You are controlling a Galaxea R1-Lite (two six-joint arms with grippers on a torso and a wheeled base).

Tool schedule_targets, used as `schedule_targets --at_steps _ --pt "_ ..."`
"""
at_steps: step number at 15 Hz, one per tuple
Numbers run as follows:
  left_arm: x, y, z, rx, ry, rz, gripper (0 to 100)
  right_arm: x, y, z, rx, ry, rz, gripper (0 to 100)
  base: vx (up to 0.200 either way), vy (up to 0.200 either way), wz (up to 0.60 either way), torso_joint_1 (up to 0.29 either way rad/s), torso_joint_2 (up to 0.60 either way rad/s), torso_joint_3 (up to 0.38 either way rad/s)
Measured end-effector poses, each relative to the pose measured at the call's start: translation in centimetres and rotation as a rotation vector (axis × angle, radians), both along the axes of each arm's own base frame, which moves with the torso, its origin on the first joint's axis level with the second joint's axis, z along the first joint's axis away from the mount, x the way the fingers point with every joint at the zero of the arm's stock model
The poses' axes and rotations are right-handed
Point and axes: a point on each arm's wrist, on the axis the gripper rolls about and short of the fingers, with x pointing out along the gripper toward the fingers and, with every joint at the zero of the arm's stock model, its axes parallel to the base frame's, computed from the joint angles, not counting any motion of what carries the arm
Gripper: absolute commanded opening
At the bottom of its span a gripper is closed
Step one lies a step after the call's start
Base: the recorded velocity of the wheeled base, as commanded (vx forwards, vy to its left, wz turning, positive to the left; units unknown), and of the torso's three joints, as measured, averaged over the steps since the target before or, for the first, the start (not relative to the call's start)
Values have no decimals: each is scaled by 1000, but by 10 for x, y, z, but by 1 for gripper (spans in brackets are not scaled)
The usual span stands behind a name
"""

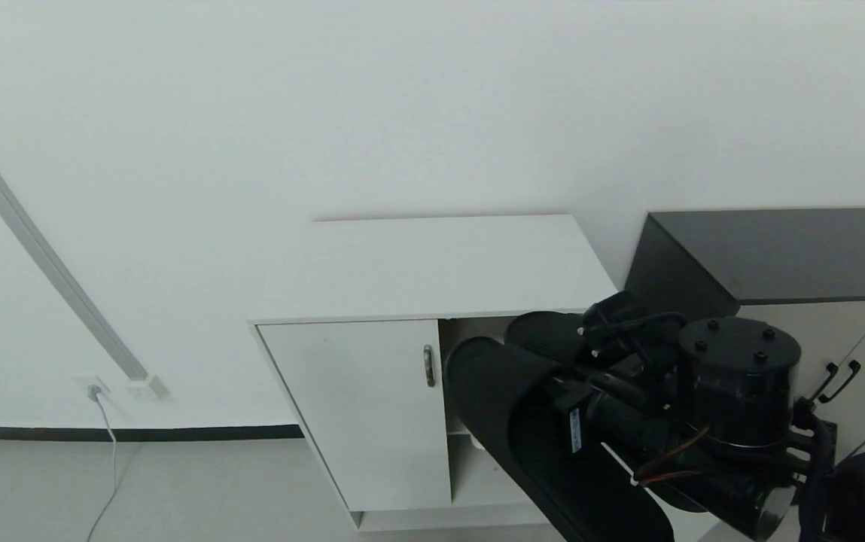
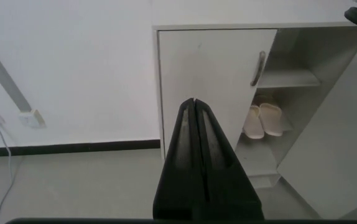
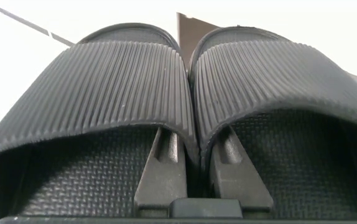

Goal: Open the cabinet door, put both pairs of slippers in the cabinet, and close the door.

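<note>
Jaws of our right gripper (image 3: 196,149) are clamped on the black slippers (image 1: 507,406), held just before the open right side of the white cabinet (image 1: 432,263). We see the pale slippers (image 2: 264,119) side by side on a shelf inside it. The jaws of our left gripper (image 2: 194,155) are pressed together, empty.

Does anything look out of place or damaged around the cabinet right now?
Nothing stands out. The cabinet stands open, the light slippers lie side by side inside it, and the right end effector grips the black slippers pressed together. No spill or damage shows.
</note>
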Motion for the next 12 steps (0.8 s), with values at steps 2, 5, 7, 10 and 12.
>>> schedule_targets --at_steps 2,5,7,10,12 --pt "0 0 0 0 1 0 0 0 0 0 -2 0 0 0 0 0 0 0 0 0" --pt "0 0 0 -1 0 1 0 1 1 -3 -8 7 4 0 0 0 0 0 0 0" --pt "0 0 0 -1 0 1 0 1 2 -4 -11 10 11 0 0 0 0 0 0 0" --pt "0 0 0 -1 0 1 0 1 2 -5 -13 12 8 0 0 0 0 0 0 0" --pt "0 0 0 -1 0 1 0 1 2 -7 -19 19 15 0 0 0 0 0 0 0"
